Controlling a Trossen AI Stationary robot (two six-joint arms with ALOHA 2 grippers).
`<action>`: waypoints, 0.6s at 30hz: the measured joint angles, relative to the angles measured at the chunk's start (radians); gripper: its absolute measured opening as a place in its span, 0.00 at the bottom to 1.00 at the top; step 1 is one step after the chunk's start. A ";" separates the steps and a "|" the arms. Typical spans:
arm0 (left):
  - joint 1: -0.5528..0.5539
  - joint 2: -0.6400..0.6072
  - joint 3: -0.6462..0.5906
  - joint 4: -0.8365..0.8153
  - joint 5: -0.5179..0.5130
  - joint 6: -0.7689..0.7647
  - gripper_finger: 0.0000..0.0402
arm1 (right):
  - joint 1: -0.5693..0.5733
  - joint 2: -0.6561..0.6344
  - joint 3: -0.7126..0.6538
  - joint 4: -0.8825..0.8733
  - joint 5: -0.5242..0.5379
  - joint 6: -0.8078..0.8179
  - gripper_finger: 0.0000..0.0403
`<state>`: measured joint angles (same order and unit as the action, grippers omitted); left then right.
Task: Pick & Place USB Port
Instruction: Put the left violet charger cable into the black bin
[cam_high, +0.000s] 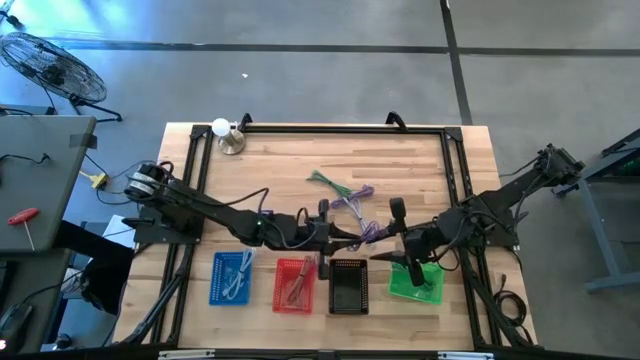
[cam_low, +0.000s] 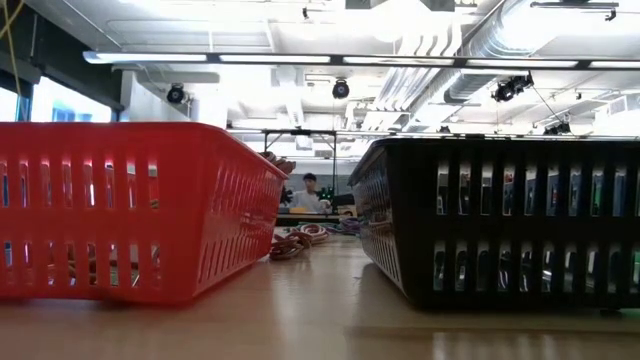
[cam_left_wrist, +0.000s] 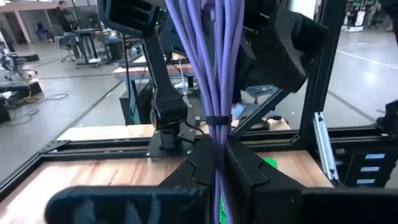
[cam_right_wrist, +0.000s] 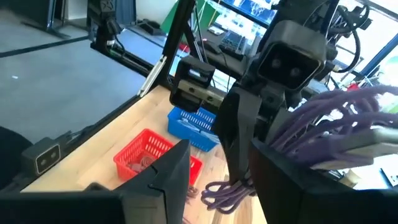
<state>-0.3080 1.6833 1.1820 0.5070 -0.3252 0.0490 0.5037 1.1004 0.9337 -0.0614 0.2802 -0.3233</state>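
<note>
A bundle of purple cable (cam_left_wrist: 214, 62) with a dark tie (cam_left_wrist: 217, 119) around it is held over the middle of the table, with my left gripper (cam_left_wrist: 217, 155) shut on it. In the high view that gripper (cam_high: 352, 240) reaches in from the table's left, just behind the black basket (cam_high: 348, 287). My right gripper (cam_right_wrist: 224, 162) stands open on the table's right and faces the left one. In the high view it (cam_high: 400, 250) is above the green basket (cam_high: 415, 282). The purple bundle (cam_right_wrist: 336, 121) shows just past one of its fingers; I cannot tell whether it touches it. My left gripper pinches the purple cable bundle between its two fingers, just under the dark tie (cam_left_wrist: 217, 134). The fingers come in level from the table's left and lie across the bundle. The strands run straight on past the fingertips, lifted off the table.
A blue basket (cam_high: 232, 278) and a red basket (cam_high: 294, 285) stand left of the black one along the near edge. Loose green cable (cam_high: 322, 179) and purple cable (cam_high: 350, 196) lie at the table's middle. A lamp (cam_high: 228, 135) stands at the far left corner.
</note>
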 joint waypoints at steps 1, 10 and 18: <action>0.000 0.000 0.000 0.007 -0.002 0.000 0.02 | 0.000 0.000 0.000 -0.015 0.001 0.003 0.38; 0.000 -0.005 0.001 0.024 0.002 0.026 0.02 | 0.000 0.000 0.000 -0.098 0.117 0.031 0.38; 0.000 -0.005 0.001 0.023 0.002 0.023 0.02 | 0.000 0.000 0.000 -0.002 0.159 -0.010 0.38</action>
<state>-0.3080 1.6783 1.1828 0.5299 -0.3229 0.0715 0.5034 1.1004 0.9337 -0.0634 0.4388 -0.3338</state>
